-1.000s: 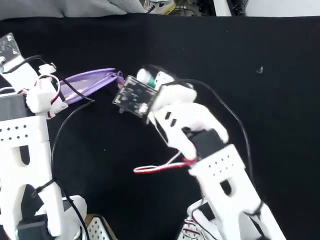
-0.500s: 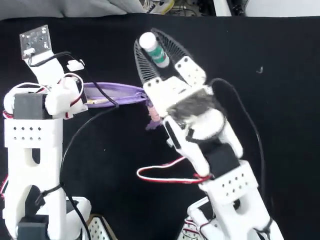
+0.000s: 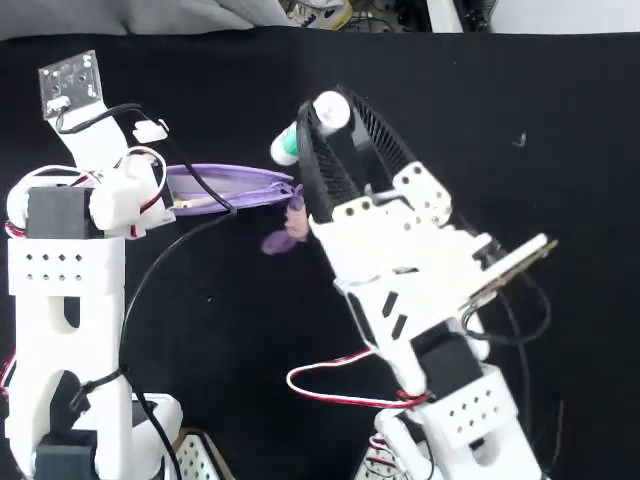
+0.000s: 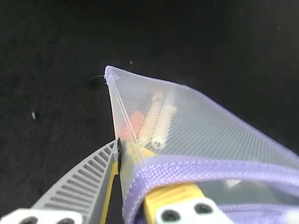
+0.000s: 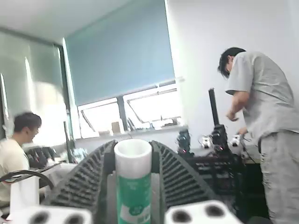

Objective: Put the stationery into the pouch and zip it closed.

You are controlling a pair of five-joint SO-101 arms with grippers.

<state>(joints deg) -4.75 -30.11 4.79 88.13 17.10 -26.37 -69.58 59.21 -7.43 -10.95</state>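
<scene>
A translucent purple-trimmed pouch (image 3: 225, 187) is held off the black table by my left gripper (image 3: 172, 203), which is shut on its end. In the left wrist view the pouch (image 4: 196, 126) shows pens (image 4: 156, 122) inside its mesh, with my left gripper (image 4: 122, 154) pinching its edge. A purple zipper tassel (image 3: 287, 228) hangs at the pouch's other end. My right gripper (image 3: 322, 125) stands just right of that end, shut on a white glue stick with a green label (image 3: 330, 110). The right wrist view has the glue stick (image 5: 133, 186) upright between the ribbed fingers (image 5: 84, 179).
Black cloth covers the table (image 3: 560, 150). A red and white cable loop (image 3: 330, 385) hangs by the right arm's base. Clutter lines the table's far edge (image 3: 320, 12). Open cloth lies to the right of the right arm.
My right gripper has swung up and away from the pouch's end with the glue stick, its wrist turning over. The left arm shifted the pouch rightward earlier and has held still since.
</scene>
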